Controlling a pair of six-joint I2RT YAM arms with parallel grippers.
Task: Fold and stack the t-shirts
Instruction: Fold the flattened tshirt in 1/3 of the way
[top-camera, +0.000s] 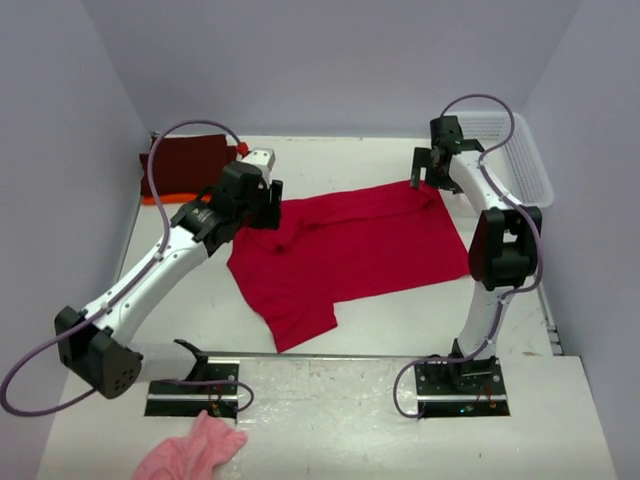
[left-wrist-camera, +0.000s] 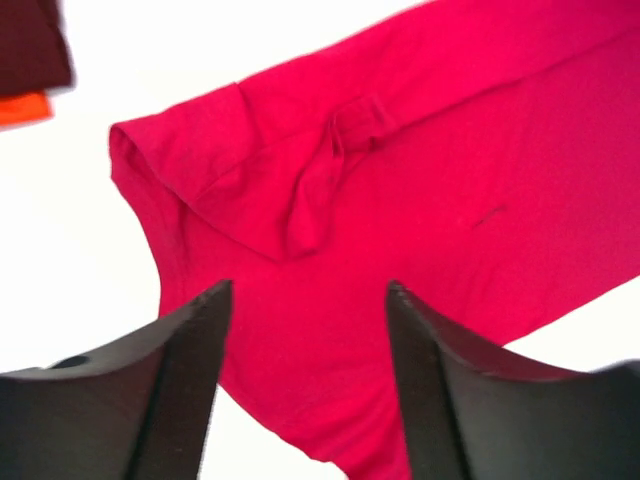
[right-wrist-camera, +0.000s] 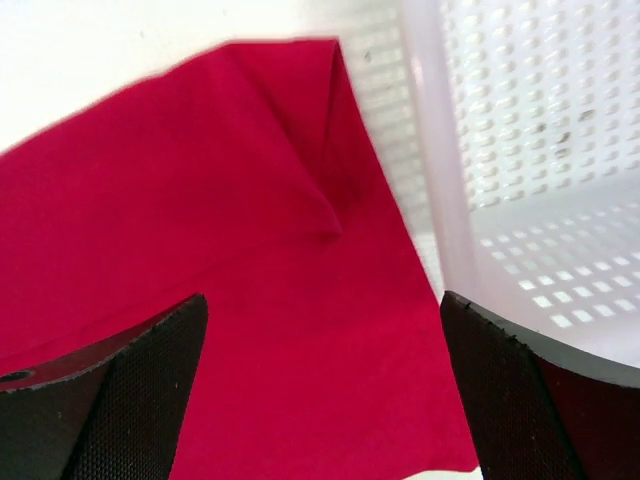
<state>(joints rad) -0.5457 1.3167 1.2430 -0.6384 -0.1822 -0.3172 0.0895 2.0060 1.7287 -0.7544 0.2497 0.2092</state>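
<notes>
The bright red t-shirt (top-camera: 350, 250) lies spread on the table's middle, a sleeve pointing to the near edge. It fills the left wrist view (left-wrist-camera: 420, 200) and the right wrist view (right-wrist-camera: 200, 200). My left gripper (top-camera: 262, 208) is open and empty above the shirt's left edge near the collar. My right gripper (top-camera: 428, 178) is open and empty above the shirt's far right corner. The dark maroon t-shirt (top-camera: 190, 160) lies folded at the far left on top of the orange t-shirt (top-camera: 160, 199), of which only an edge shows.
A white perforated basket (top-camera: 520, 150) stands at the far right, its wall close to my right gripper (right-wrist-camera: 450, 200). A small pink fluffy cloth (top-camera: 195, 450) lies at the near edge by the left arm's base. Walls enclose the table.
</notes>
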